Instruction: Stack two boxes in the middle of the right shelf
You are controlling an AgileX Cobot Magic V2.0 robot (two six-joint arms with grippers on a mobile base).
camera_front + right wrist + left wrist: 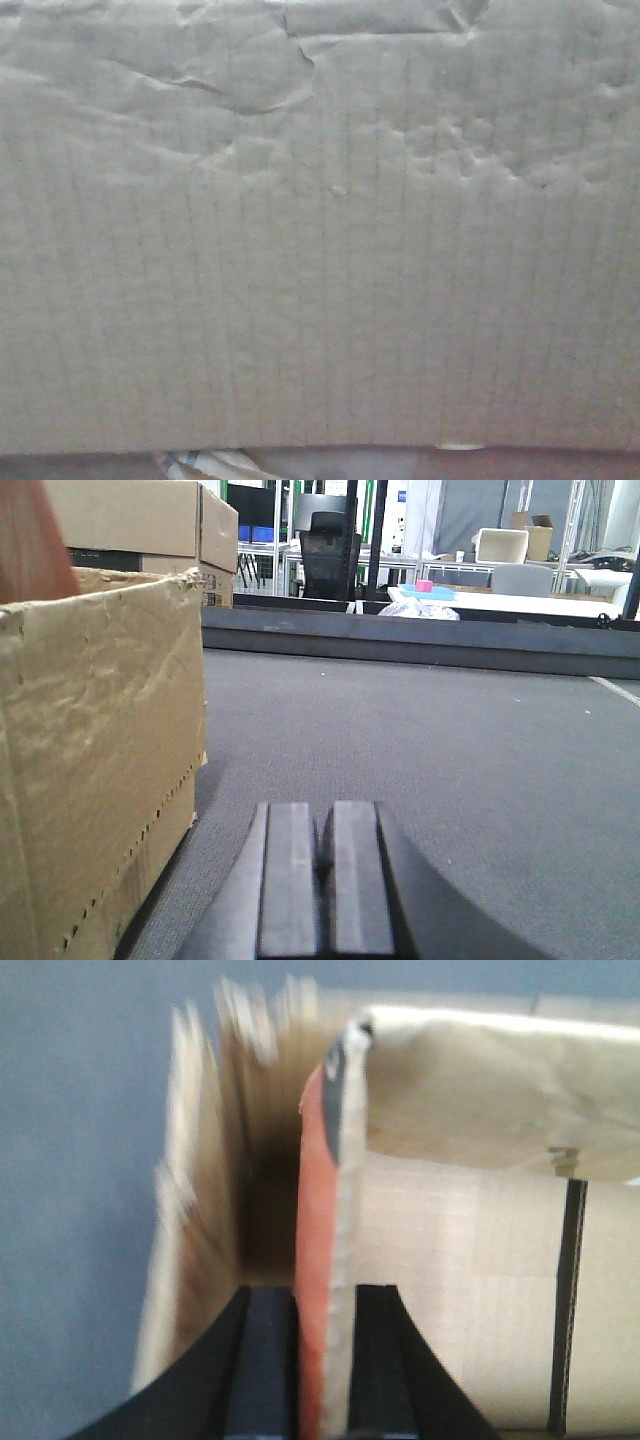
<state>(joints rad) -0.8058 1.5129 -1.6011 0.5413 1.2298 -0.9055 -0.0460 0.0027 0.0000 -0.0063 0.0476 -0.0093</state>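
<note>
CARTONS AT CLOSE RANGE: A brown corrugated box [320,260] is seen filling the front view, its face creased and dented along the top, with a torn scrap of tape [461,445] at the bottom edge. In the left wrist view, an upright cardboard wall [340,1250] of an open box is pinched by the left gripper [320,1305]. In the right wrist view, an open-topped box [100,750] with ragged, perforated edges is set on the grey tabletop [420,760] at near left. A further carton [150,520] is seen behind it, far left.
</note>
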